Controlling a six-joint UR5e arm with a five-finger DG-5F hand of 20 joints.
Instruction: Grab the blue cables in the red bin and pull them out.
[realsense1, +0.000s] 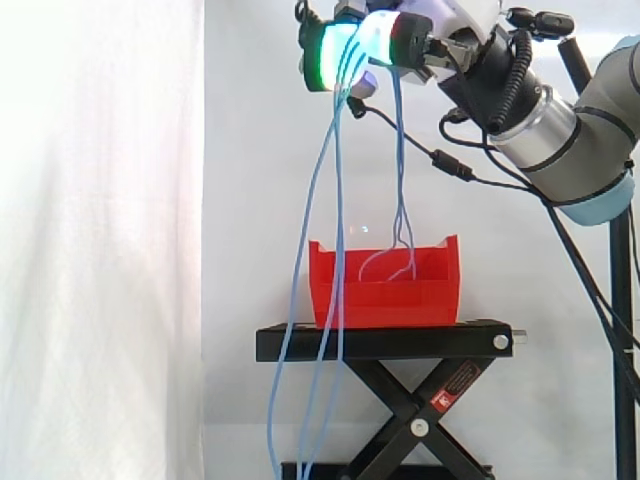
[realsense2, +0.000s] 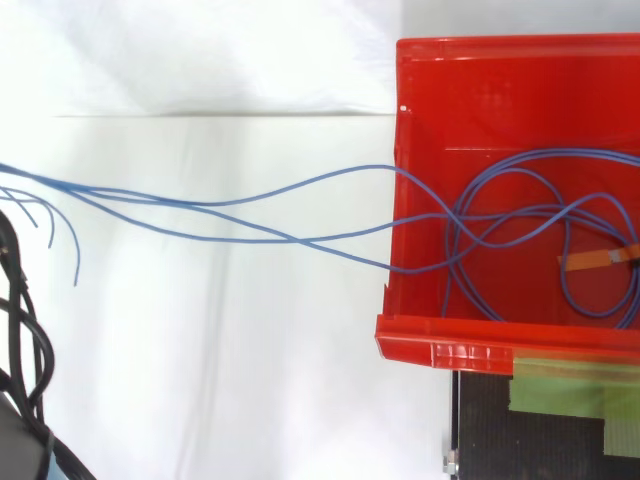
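The hand (realsense1: 385, 40) is high up in the side view, well above the work, with its fingers curled in and closed round a bunch of blue cables (realsense1: 399, 150); the fingertip pads (realsense1: 328, 55) glow green and white where the strands pass between them. From that grip the cables hang in two groups. A few strands drop almost straight down into the red bin (realsense1: 400, 295), where they curve against the inside of its back wall. The others slant down and to the left, pass in front of the bin's left end, cross the left edge of the black stand (realsense1: 385, 342) and run on below it. The bin sits on top of the stand, about midway along it, before the white curtain (realsense1: 100, 250). In the top view, several loose loops of cable lie inside the bin, overlapping one another beside a small orange tag (realsense2: 590, 260), while other strands leave over the bin's left wall (realsense2: 392, 230) and stretch away to the left. A strip of green tape (realsense2: 570, 390) lies on the stand just beside the bin's near rim.
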